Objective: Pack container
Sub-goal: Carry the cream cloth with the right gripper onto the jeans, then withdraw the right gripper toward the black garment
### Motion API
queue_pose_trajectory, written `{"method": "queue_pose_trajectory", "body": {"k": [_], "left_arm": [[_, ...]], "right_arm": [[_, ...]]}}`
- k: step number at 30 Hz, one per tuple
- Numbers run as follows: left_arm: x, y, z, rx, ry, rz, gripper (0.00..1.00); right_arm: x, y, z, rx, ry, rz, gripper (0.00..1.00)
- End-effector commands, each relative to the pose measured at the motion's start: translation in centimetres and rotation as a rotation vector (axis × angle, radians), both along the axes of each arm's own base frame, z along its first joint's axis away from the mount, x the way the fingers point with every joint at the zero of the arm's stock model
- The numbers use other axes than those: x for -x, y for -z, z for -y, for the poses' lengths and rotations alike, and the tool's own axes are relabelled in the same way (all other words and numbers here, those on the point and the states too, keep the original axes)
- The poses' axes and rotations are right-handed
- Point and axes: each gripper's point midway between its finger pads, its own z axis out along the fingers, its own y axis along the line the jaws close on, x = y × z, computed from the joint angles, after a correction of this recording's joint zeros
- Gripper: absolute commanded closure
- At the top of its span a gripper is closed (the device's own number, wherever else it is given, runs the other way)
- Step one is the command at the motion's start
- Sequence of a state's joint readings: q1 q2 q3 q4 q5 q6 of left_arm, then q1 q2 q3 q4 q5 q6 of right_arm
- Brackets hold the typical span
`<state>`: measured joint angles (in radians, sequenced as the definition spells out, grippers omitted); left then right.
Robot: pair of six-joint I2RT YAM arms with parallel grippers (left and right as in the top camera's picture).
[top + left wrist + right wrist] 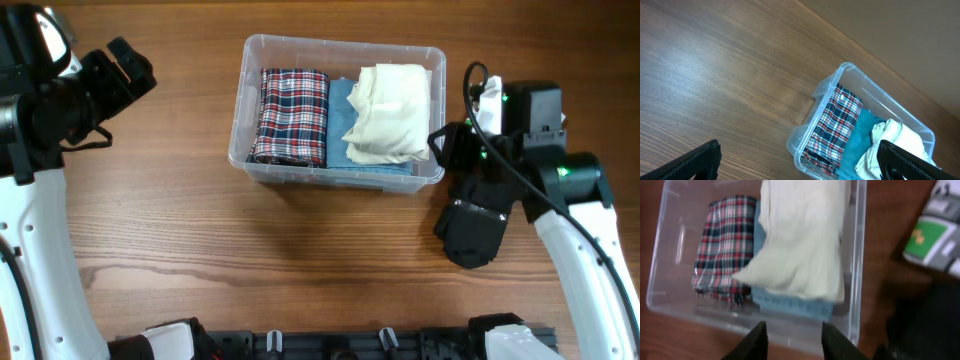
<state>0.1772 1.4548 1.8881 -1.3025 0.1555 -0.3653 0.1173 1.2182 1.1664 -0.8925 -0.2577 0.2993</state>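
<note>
1. Clear rectangular plastic container sits on the brown wood-grain table, toward the far edge and between the two arms. It is upright and has no lid on.
2. Three cloths lie inside it, side by side. A folded red-and-navy plaid cloth is against the left wall. A teal-blue folded cloth is in the middle. A rumpled cream cloth is at the right, draped partly over the blue one.
3. A loose white-and-grey packet with a green label and a black item show on the table, to the right of the container.
4. Left gripper: fingers spread wide, nothing between them. It is held above the table, well to the left of the container.
5. Right gripper: fingers apart and empty. It hovers just outside the container's right wall and looks down onto the cream cloth.
6. Step in hand, as I judge it: the loading does not look done yet. Both claws are free after placement.
7. Next move, as I judge it: either pick up a loose item with the right arm, or press the cream cloth flatter, since it is loosely bunched. Pressing would call for a short reach over the right wall by the right arm without nudging the light bin.
</note>
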Motion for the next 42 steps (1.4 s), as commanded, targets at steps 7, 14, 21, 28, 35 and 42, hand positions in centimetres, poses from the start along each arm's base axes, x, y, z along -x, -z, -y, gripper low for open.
{"method": "queue_pose_trajectory", "body": {"k": [7, 14, 21, 28, 35, 42], "left_arm": [[-0.1, -0.2, 0.0, 0.011, -0.006, 0.008, 0.00], [-0.1, -0.2, 0.0, 0.011, -0.006, 0.008, 0.00], [-0.1, -0.2, 0.0, 0.011, -0.006, 0.008, 0.00], [-0.1, -0.2, 0.0, 0.011, -0.006, 0.008, 0.00], [-0.1, -0.2, 0.0, 0.011, -0.006, 0.008, 0.00], [-0.1, -0.2, 0.0, 0.011, -0.006, 0.009, 0.00]], "right_arm": [[3.8, -5.2, 0.3, 0.015, -0.051, 0.164, 0.38], [4.9, -6.7, 0.4, 0.010, -0.050, 0.220, 0.27], [5.1, -6.4, 0.5, 0.015, -0.048, 0.207, 0.26], [5.1, -6.4, 0.5, 0.016, -0.048, 0.205, 0.24], [5.1, -6.3, 0.8, 0.029, -0.036, 0.203, 0.23], [5.1, -6.2, 0.9, 0.032, -0.033, 0.202, 0.22]]}}
